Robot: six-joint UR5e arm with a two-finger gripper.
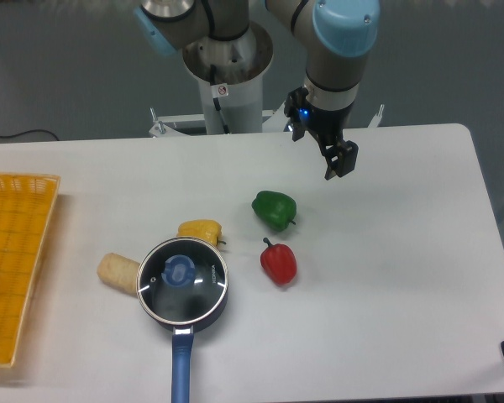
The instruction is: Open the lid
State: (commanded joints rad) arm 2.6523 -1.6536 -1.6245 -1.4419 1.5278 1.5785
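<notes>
At the far left we are seeing a woven yellow basket (17, 252) lying on the white table (403, 277), its weave forming a grid of small squares. Next we are finding a pale, rough-skinned, stubby vegetable (118, 272) just beside the saucepan (182, 336), which is pointing its long blue handle toward the near edge of the table. The lid (182, 280) is sitting flat on that pan: a round glass disc with a thin silvery rim and a blue centre knob facing straight up. Small print is showing on the glass, too small for us to read. A yellow pepper (201, 230) is touching the pan's far side. Further right, a glossy green pepper (274, 209) and a red pepper (279, 262) are lying near each other. The gripper (340, 164) is hanging above the table, well apart from the lid, grasping nothing; its fingers are wide open.
</notes>
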